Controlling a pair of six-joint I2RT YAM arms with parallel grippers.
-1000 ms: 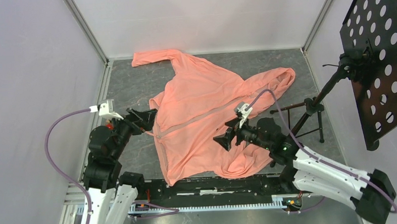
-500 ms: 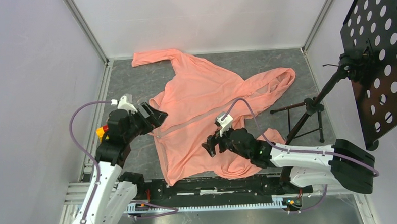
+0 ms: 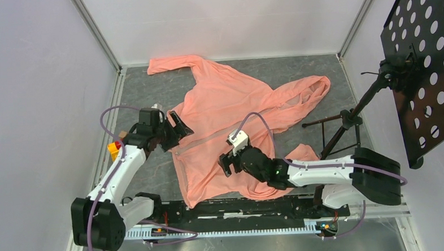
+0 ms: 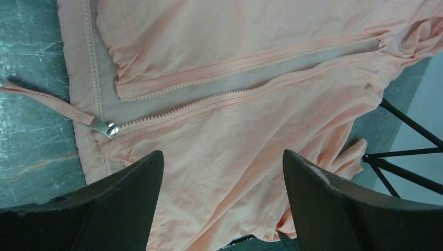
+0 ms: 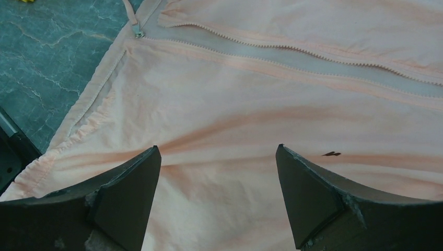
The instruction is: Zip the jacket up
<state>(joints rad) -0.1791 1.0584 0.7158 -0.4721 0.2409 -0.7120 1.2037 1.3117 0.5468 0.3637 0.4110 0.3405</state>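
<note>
Jacket [image 3: 230, 111] lies spread, front up, mid-counter [image 3: 144, 86] on dark grey marbled surface. Salmon-pink, thin, wrinkled. Hood [image 3: 314, 87] points to far right; one sleeve [image 3: 172, 64] runs out to far-left corner; other sleeve bunched at near right, by the right arm. Hem edge faces left and near side. Zipper [image 4: 245, 78] undone: two tooth rows lie apart, strip of inner fabric showing btwn them, gap widening toward the hem. Metal slider [image 4: 106, 127] sits at hem end of the lower row, its fabric pull tab [image 4: 47, 99] trailing off the jacket onto bare counter. Upper row's hem end stops short of the slider, not touching it. Left claw [image 3: 180, 126] over jacket's left edge, just beside slider end of zipper; jaws spread wide, nothing btwn them; wrist view shows fabric and zipper through the gap. Right claw [image 3: 226, 162] over lower front panel, near side of zipper line, also spread wide and empty; small dark speck [image 5: 331, 153] on fabric by its right finger. Neither claw's tips touch cloth. Small yellow-orange item [image 3: 114, 147] on counter beside left arm, apart from jacket. Black perforated music stand [image 3: 423, 60] on tripod at right side, tripod legs [image 3: 344, 134] near hood.
</note>
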